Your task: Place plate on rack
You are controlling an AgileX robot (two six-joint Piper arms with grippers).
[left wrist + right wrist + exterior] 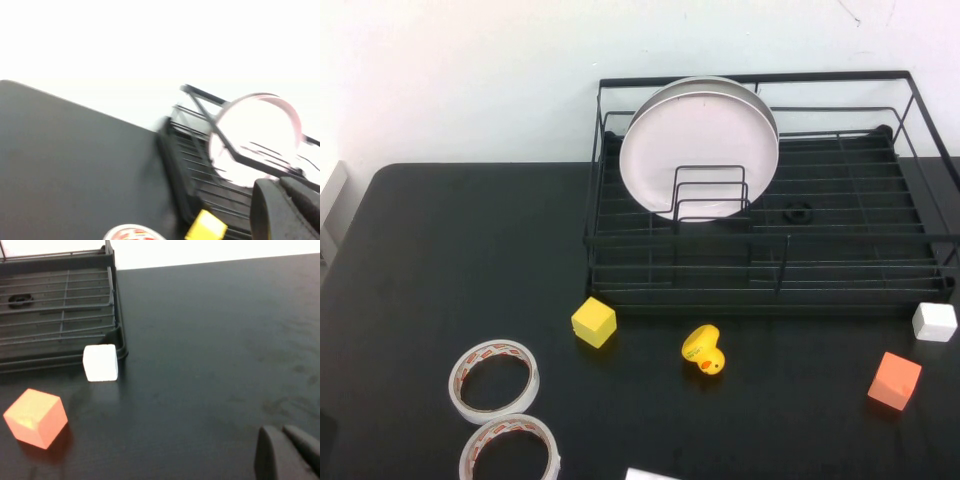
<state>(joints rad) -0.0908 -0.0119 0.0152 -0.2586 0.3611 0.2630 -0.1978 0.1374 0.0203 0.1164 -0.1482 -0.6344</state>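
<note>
**Pink plate standing in the rack, both arms drawn off**

The black table (460, 260) is taking up nearly the whole scene, running out under everything. On its far side the rack (820, 255) is sitting square against the white wall, its rail frame standing up around a ribbed floor. The plate (700, 140) is standing on edge inside the rack's left half, leaning a little toward the wall, with the looped dividers (710, 195) rising in front of its lower edge.

Nearer to me, two rolls of tape (494, 380) are lying flat by the front left of the table, just beside each other. An orange block (895, 380) and a white block (934, 321) are resting near the rack's right front corner, the white one almost against it. A yellow block (593, 322) and a little yellow duck (703, 351) are sitting in front of the rack.

The left gripper (285, 210) is hanging above the table left of the rack, its fingers pressed together on nothing. The right gripper (287, 452) is hovering over bare table right of the rack, its fingers likewise closed and empty.
</note>
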